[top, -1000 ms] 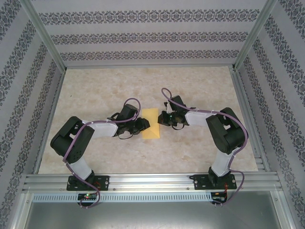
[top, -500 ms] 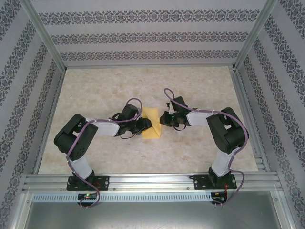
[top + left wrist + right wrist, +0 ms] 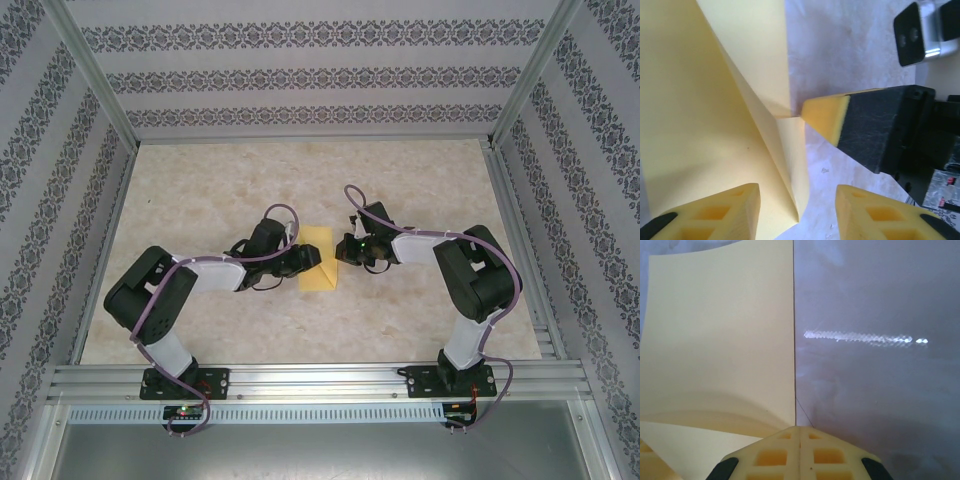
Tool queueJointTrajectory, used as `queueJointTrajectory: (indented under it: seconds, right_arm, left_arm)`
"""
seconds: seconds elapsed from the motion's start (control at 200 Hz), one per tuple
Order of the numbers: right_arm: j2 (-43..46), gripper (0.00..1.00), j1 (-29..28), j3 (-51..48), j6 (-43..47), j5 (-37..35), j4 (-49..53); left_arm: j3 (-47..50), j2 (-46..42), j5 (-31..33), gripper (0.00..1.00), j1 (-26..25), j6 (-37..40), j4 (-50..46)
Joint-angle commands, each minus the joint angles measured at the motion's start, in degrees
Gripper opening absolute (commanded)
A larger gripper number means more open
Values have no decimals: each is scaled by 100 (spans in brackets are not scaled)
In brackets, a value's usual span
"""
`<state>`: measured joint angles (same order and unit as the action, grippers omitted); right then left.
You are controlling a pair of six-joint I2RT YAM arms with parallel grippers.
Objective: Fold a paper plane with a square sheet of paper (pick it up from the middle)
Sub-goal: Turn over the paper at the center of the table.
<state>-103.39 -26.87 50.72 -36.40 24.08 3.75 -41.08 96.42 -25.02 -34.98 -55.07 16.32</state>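
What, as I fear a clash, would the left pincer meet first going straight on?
Likely the paper, lying between the left pincer's fingers; just beyond, the right pincer, though depth is unclear.

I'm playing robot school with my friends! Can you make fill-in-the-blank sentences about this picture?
The paper is ___ in colour.
The right gripper is ___, fingers touching.
The left gripper is ___, fingers apart.
The paper lies ___ the two grippers.
Missing words: yellow, shut, open, between.

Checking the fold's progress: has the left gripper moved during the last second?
Yes. The left gripper has slid rightward, away from the table's left rail, up over the paper.
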Motion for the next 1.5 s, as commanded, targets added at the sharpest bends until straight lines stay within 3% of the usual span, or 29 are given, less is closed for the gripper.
queueJointTrajectory:
  seconds: [0.0,0.2,0.4,0.624,1.034,1.269,1.494]
  right_arm:
    - [-14,2,59,4,-53,45,-135]
    - [-23,2,64,8,-54,55,-129]
    - [23,5,68,17,-61,90,-78]
    - [550,34,151,-140,-111,291,-215]
    - [1741,59,490,-659,-174,-293,95]
    - [2548,72,560,-839,-53,-939,586]
    - [3418,90,617,-1014,122,-1729,993]
  left_arm:
    - [-36,-65,25,47,-131,318,303]
    - [-275,261,-234,48,-185,453,305]
    - [-515,549,-347,43,-246,515,196]
    - [-604,679,-355,34,-281,585,120]
    - [-700,720,-147,13,-299,903,-96]
    - [-986,202,341,7,-299,1409,-1142]
    - [-1844,-797,1413,7,-307,2421,-3678]
